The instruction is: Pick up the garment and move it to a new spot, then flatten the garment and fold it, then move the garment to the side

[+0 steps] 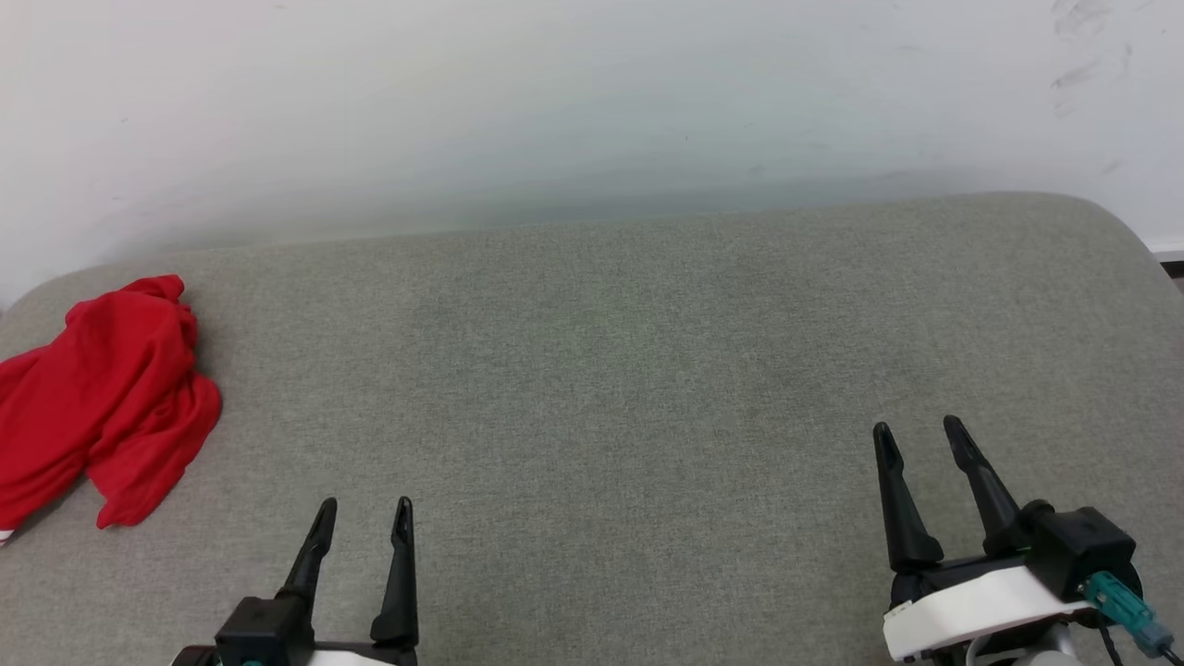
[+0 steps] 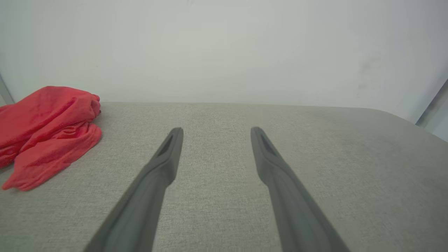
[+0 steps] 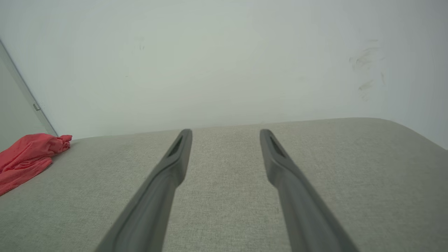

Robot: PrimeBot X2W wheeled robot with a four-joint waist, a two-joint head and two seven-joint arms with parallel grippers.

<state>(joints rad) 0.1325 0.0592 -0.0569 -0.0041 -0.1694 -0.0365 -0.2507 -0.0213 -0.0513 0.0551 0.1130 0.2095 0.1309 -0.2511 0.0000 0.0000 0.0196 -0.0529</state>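
The garment (image 1: 102, 398) lies crumpled at the left edge of the head view, above and left of my left gripper (image 1: 364, 507) and well apart from my right gripper (image 1: 918, 427) at lower right. Both pairs of fingers stand spread apart, clear of the cloth. Open grey cushion (image 1: 601, 370) runs between them up to the pale wall (image 1: 555, 111). The frame edge cuts off the garment's left part, and its folds hide any lettering.

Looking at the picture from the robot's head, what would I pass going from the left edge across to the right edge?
red garment, crumpled on the grey fabric surface → left gripper, fingers apart → right gripper, fingers apart
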